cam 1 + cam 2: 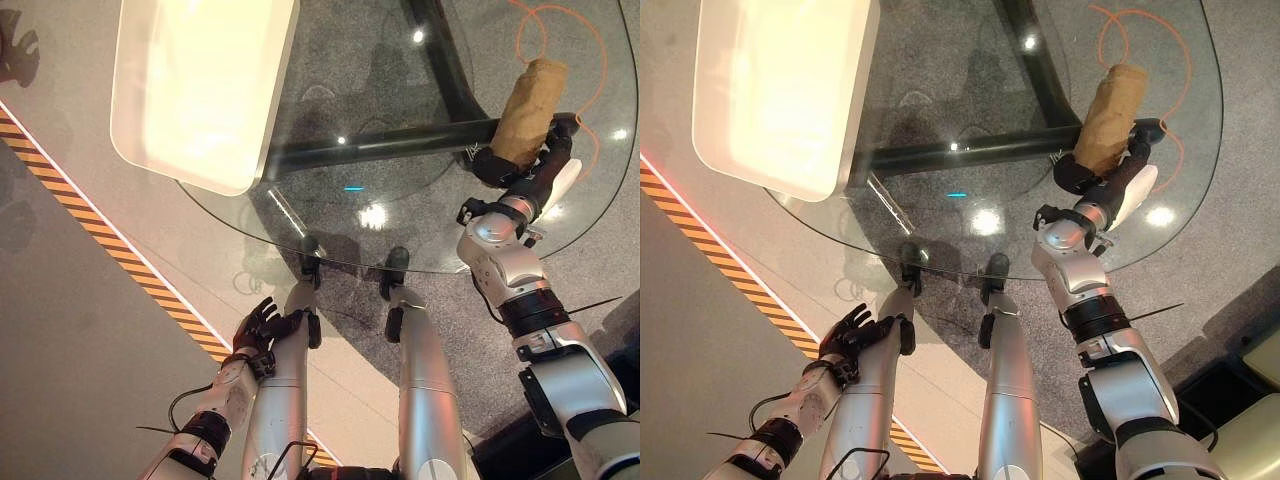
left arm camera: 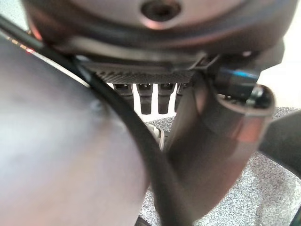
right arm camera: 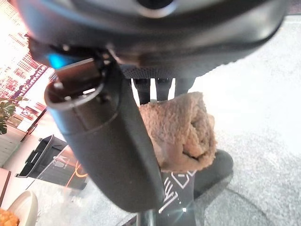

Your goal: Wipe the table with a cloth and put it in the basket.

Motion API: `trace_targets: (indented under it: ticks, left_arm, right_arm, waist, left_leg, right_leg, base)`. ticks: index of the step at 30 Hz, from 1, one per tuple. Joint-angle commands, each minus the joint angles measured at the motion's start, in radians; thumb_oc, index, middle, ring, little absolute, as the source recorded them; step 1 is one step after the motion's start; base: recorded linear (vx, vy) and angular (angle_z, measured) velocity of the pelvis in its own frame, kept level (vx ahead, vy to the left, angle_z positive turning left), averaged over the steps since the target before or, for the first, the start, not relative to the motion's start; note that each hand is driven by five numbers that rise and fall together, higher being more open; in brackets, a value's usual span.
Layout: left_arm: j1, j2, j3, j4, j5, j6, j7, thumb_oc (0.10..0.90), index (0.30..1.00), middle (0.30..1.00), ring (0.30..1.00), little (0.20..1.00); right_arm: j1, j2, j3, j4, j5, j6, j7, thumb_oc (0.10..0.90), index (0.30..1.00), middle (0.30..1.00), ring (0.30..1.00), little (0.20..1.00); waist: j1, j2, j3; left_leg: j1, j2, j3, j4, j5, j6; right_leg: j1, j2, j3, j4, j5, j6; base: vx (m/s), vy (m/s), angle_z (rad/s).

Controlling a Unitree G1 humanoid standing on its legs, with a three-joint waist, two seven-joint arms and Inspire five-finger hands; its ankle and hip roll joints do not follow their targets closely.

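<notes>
Right hand [image 1: 520, 165] curls round the tan cloth [image 1: 530, 110] over the glass table's [image 1: 420, 240] right side — cloth bunched, standing past the fingers; left hand [image 1: 262, 325] hangs low beside the table, fingers relaxed.

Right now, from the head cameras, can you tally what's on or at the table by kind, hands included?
Cloth: 1, brown cloth standing on the glass table between the right hand's open fingers.
Basket: 1, white basket on the table.
Table: 1, glass table.
Hands: 2, counting the left hand low beside the table.
Total: 5
</notes>
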Motion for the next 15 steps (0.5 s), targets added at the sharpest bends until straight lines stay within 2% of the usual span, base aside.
trace_targets:
  ticks: [1, 9, 15]
  left_arm:
    - [0.067, -0.061, -0.046, 0.030, 0.004, -0.001, 0.027, 0.800, 0.900, 0.900, 0.900, 0.900]
    - [0.064, -0.067, -0.042, 0.018, -0.002, -0.005, 0.029, 0.800, 0.900, 0.900, 0.900, 0.900]
    - [0.062, -0.075, -0.041, 0.026, -0.006, -0.005, 0.027, 0.800, 0.900, 0.900, 0.900, 0.900]
  right_arm:
    - [0.031, -0.051, 0.011, -0.042, 0.043, -0.009, 0.000, 0.100, 0.300, 0.300, 0.300, 0.200]
    - [0.033, -0.040, 0.020, -0.072, 0.027, -0.003, 0.032, 0.100, 0.300, 0.300, 0.300, 0.200]
    - [0.028, -0.034, 0.030, -0.109, -0.010, 0.025, 0.027, 0.100, 0.300, 0.300, 0.300, 0.200]
  waist:
    - [0.011, 0.028, -0.018]
    - [0.008, 0.032, -0.018]
    - [0.007, 0.031, -0.018]
  left_leg:
    - [-0.054, -0.074, -0.004, 0.174, -0.176, 0.014]
    - [-0.058, -0.074, 0.001, 0.175, -0.175, 0.015]
    - [-0.061, -0.072, 0.003, 0.182, -0.178, 0.013]
  right_leg:
    - [-0.022, 0.055, -0.042, -0.158, 0.137, 0.008]
    - [-0.026, 0.057, -0.040, -0.158, 0.133, 0.008]
    - [-0.030, 0.056, -0.038, -0.146, 0.126, 0.008]
  base:
    - [0.01, -0.006, 0.05]
    - [0.00, 0.003, 0.03]
    - [0.00, 0.012, 0.00]
